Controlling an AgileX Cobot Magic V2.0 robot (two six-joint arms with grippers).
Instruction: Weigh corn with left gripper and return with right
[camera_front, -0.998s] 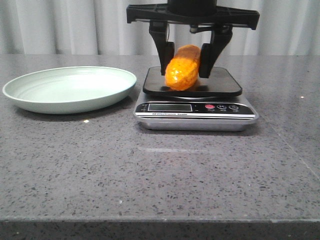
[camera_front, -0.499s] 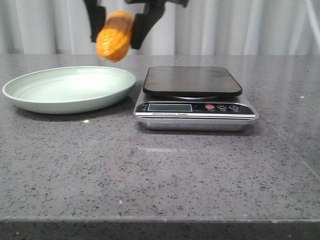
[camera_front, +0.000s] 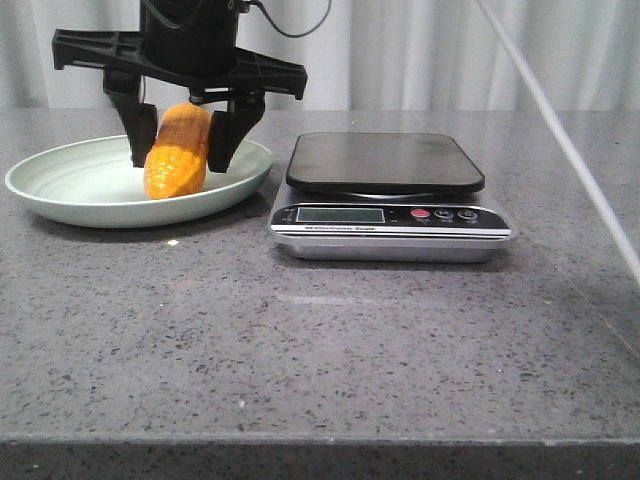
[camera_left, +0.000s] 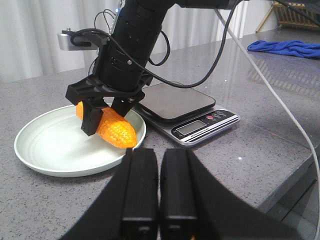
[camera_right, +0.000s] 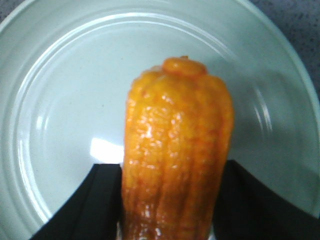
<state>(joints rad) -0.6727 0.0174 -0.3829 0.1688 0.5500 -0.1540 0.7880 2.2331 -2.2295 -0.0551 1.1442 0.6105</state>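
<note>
The corn is a stubby orange-yellow cob, tilted, with its lower end inside the pale green plate at the left. My right gripper is shut on the corn from above. I cannot tell whether the corn touches the plate. The right wrist view shows the corn between the black fingers over the plate. The left wrist view shows the corn, the plate and the right gripper from a distance. My left gripper is shut and empty, low over the table and out of the front view.
The scale stands right of the plate with its black platform bare, and also shows in the left wrist view. A white cable slants across the right side. A blue cloth lies far off. The table's front edge is near.
My right gripper lifted the corn off the scale, carried it up and to the left, then lowered it into the plate. The scale platform is now bare.
</note>
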